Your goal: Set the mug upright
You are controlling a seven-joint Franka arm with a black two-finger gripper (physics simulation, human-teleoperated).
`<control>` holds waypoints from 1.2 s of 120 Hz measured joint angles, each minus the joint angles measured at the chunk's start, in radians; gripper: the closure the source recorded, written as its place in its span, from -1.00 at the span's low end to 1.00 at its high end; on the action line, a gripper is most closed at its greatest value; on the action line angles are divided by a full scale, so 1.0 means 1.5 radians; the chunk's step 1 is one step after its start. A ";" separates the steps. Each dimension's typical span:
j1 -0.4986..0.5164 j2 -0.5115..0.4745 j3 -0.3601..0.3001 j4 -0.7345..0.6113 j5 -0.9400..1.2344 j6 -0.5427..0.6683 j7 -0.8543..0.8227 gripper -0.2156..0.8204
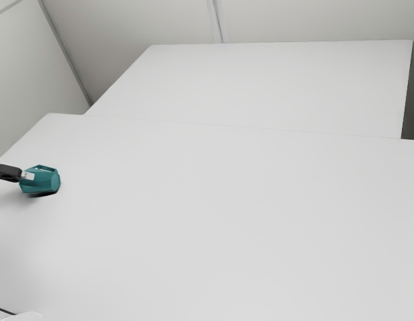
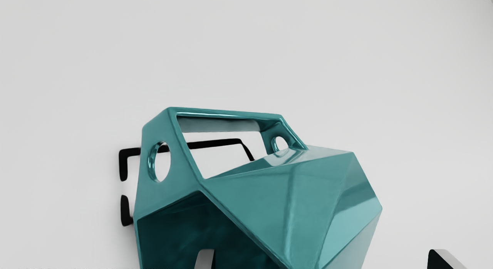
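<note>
The room's walls point(image 1: 133, 47) are pale grey, with darker seams where panels meet. In front of them is a white table point(image 1: 227, 221), the largest surface in the exterior view, and beyond its far edge another white surface point(image 1: 273, 83) with straight sides. The teal mug point(image 1: 47, 182) lies on its side near the table's edge at the exterior view's left, not far from the table's far corner on that side. Its body is faceted and shiny, its mouth turned toward the gripper point(image 1: 28, 176), its base toward the exterior view's right. The gripper comes in from the exterior view's left and reaches the mug at its mouth end. Its fingers point(image 2: 205, 260) stand wide apart: in the wrist view one tip is in front of the dark mouth, and I cannot tell how far in it goes; the other is outside the body, with a gap between it and the mug. One wall of the mug is thus between them, and the pincer has hold of nothing. An angular handle point(image 2: 227, 111) stands out from the mug's body, and a thin black shadow point(image 2: 213, 143) of like outline shows through and beside it. Smallest are two round holes point(image 2: 161, 162), one at each end of the handle.
</note>
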 joint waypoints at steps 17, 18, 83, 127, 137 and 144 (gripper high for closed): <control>0.001 0.001 -0.001 0.000 -0.001 -0.001 -0.006 -0.36; 0.001 0.001 -0.001 0.000 -0.001 -0.001 -0.006 -0.34; 0.018 -0.007 -0.031 0.000 0.000 -0.020 -0.019 0.47; 0.026 -0.018 -0.046 -0.001 0.001 -0.059 -0.023 0.75; 0.026 -0.020 -0.047 -0.002 0.001 -0.063 -0.023 0.82; 0.026 -0.022 -0.047 -0.002 0.001 -0.065 -0.024 0.86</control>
